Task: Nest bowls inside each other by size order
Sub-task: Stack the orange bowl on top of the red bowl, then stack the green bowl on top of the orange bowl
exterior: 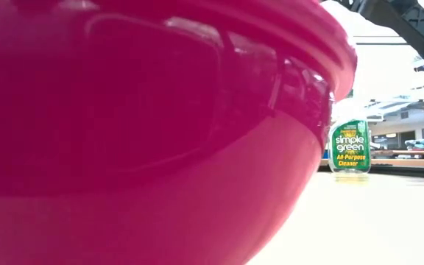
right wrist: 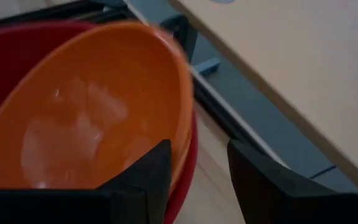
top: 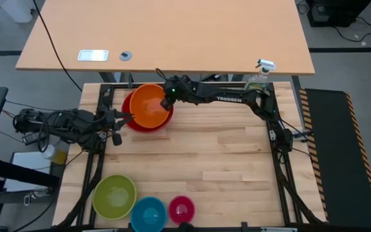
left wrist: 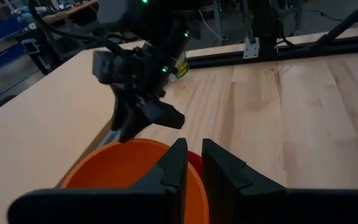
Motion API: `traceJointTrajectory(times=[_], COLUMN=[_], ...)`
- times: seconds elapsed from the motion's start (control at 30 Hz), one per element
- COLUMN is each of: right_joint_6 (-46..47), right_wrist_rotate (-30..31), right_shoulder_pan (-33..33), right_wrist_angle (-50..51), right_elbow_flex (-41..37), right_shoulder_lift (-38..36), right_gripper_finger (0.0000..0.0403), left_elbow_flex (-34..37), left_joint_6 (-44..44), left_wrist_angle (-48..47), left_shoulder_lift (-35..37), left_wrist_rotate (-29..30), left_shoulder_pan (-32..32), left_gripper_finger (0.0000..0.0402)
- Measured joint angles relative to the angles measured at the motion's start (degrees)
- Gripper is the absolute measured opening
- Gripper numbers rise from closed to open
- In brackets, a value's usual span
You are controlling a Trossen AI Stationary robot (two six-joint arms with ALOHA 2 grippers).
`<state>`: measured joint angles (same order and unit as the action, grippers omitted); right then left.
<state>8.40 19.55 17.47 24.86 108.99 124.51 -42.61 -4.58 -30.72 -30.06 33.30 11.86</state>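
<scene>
The orange bowl (top: 151, 105) is held tilted over the red bowl (top: 133, 122) at the table's far left; it also shows in the right wrist view (right wrist: 86, 106). My left gripper (top: 129, 118) is shut on the orange bowl's left rim. My right gripper (top: 171, 96) is open at the orange bowl's far right rim (right wrist: 182, 93). One of its fingers (right wrist: 154, 168) stands over that rim and the other is outside it; I cannot tell whether they touch. The yellow-green bowl (top: 114, 195), blue bowl (top: 149, 212) and pink bowl (top: 181, 208) stand at the near edge. My left gripper pinches the orange bowl's rim (left wrist: 194, 160) between its two fingers, on the bowl's left side. The fingers come about level from the table's left. One finger (left wrist: 174, 165) is inside the rim and the other is outside. The bowl is held up off the table.
A green spray bottle (top: 259, 77) stands at the far right corner and shows in the low view (exterior: 350, 146). The pink bowl (exterior: 124, 132) fills most of the low view. A second, lighter table (top: 166, 32) lies beyond the far edge. Bare wood lies in the middle and right (top: 237, 154).
</scene>
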Motion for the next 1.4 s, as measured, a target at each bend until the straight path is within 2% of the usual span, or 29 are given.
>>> traceJointTrajectory(times=[0.3,0.53,0.7,0.87,1.0,1.07,1.23,1.3,1.4], right_joint_6=[0.94,-0.24,-1.73,-3.42,-8.98,-10.46,-10.36,-9.21,-7.05], right_wrist_rotate=[-1.37,-0.50,0.76,0.25,-4.15,-5.02,-1.14,2.03,5.95], right_shoulder_pan=[-0.41,-1.78,-1.75,-4.26,-9.15,-12.18,-19.82,-22.41,-25.24], right_wrist_angle=[2.21,1.98,4.88,8.02,8.91,8.44,10.02,11.60,17.65], right_elbow_flex=[-3.91,0.89,1.11,1.13,1.35,1.35,1.33,1.33,1.26], right_shoulder_lift=[0.11,-0.54,-0.55,-2.42,-3.89,-3.89,-3.87,-3.92,-5.04], right_gripper_finger=[0.0165,0.0165,0.0165,0.0165,0.0165,0.0165,0.0165,0.0165,0.0165], left_elbow_flex=[0.00,0.00,0.00,0.00,0.00,0.00,0.00,0.00,0.00], left_joint_6=[1.87,3.95,5.43,7.70,6.29,3.61,0.39,2.38,5.56], left_wrist_angle=[-1.89,-5.84,-7.29,-10.81,-13.56,-13.68,-13.82,-14.46,-15.13], left_shoulder_lift=[-0.12,-0.73,-0.97,-2.64,-5.69,-7.19,-11.35,-12.92,-16.10], left_wrist_rotate=[-0.38,-3.71,-4.85,-11.69,-15.45,-21.17,-42.22,-44.86,-44.88], left_shoulder_pan=[0.00,0.00,0.02,0.01,0.01,0.00,0.45,1.76,5.65], left_gripper_finger=[0.0050,0.0050,0.0050,0.0050,0.0050,0.0050,0.0050,0.0050,0.0056])
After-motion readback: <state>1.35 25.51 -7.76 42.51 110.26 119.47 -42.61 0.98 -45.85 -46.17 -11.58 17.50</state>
